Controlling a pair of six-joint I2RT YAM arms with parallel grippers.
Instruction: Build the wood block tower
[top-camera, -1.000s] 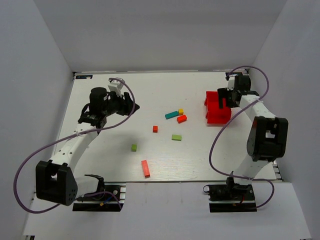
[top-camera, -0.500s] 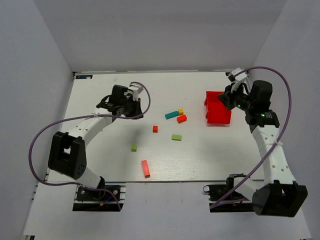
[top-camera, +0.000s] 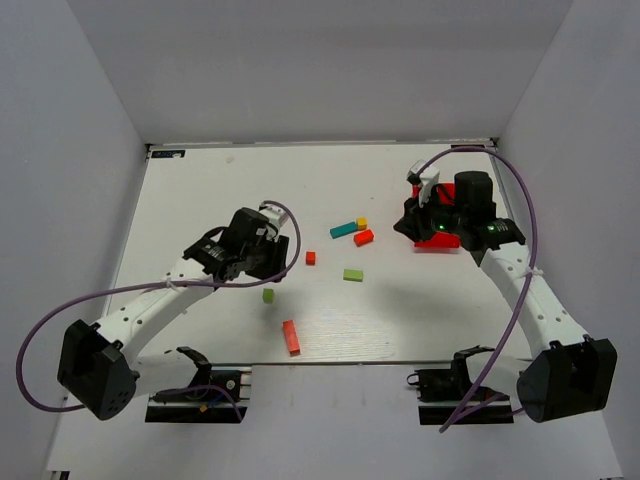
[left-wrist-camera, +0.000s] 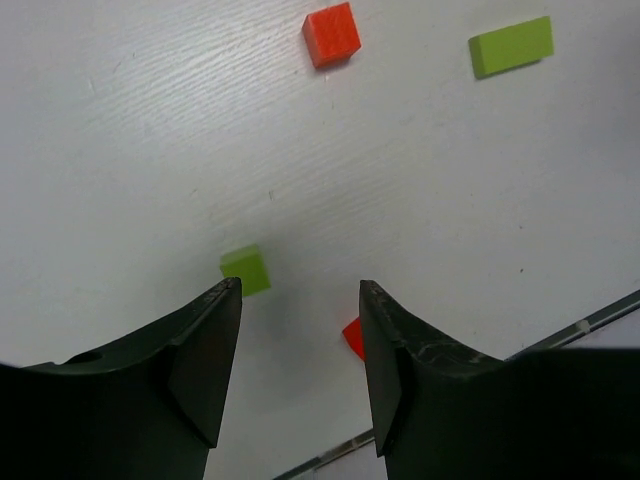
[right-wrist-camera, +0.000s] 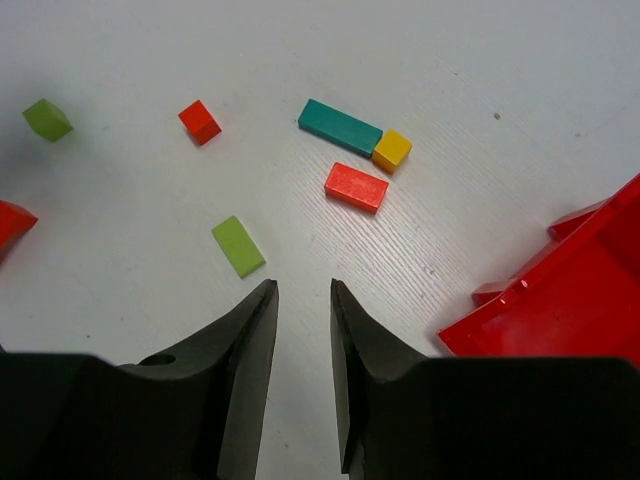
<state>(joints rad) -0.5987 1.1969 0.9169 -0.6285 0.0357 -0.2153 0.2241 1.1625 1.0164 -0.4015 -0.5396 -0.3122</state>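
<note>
Teal bar (top-camera: 344, 229) lies flat, long axis toward yellow cube (top-camera: 362, 223); left tool (left-wrist-camera: 300, 290), right tool (right-wrist-camera: 303, 287) both gape.

Blocks are scattered flat on the surface (top-camera: 200, 190), nothing stacked. Toward the middle-back there's a small cluster: a bar (top-camera: 345, 229) with a tiny cube (top-camera: 362, 223) touching its right end, and a shorter bar (top-camera: 364, 238) just in front of those. A lone cube (top-camera: 310, 258) sits left of the cluster, and a flat block (top-camera: 353, 274) lies in front of it. Further front-left is an outlying cube (top-camera: 268, 295), and a long bar (top-camera: 291, 337) lies near the front edge. The tray (top-camera: 432, 241) is to the right of the cluster.
</note>
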